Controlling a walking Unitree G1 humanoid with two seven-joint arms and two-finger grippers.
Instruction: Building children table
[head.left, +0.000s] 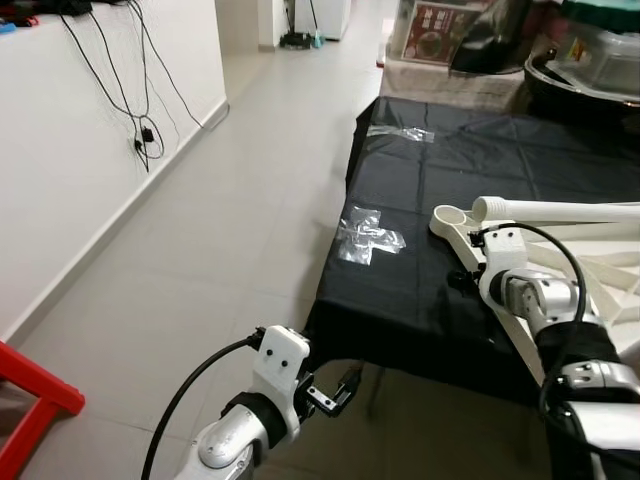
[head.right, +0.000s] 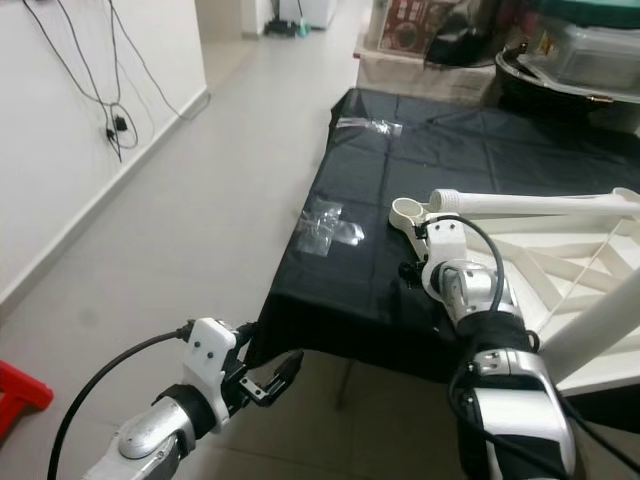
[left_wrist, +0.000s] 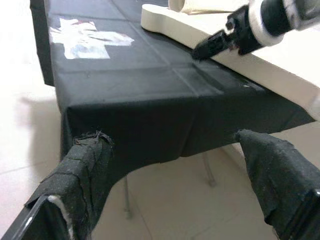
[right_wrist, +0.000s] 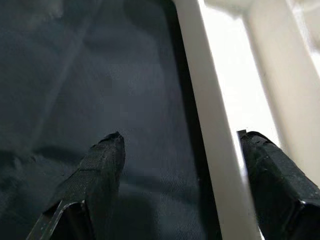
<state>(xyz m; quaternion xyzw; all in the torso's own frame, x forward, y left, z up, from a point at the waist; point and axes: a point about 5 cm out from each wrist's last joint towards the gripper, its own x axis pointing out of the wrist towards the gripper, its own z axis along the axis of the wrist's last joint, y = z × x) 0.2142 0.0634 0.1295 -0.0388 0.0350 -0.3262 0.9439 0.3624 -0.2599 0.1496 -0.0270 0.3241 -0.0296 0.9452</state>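
The upturned white plastic children's table is laid on the black cloth-covered table. The right gripper is spread wide, astride the white rim, as seen in its wrist view. The left gripper is held released below the cloth's corner; crumpled clear tape is seen from the head.

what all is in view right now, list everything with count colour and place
black cloth-covered work table: one, black, right of the floor
upside-down white plastic children's table top: one, white, lying on the black cloth
white table legs: two, white, one lying across the top's far edge, one at the near right
clear tape patches: two, shiny, on the cloth's left side
black cables: several, hanging on the left wall
red frame: one, on the floor at left
storage boxes: several, behind the table
left tool: open, below the table corner
right tool: open, straddling the top's rim
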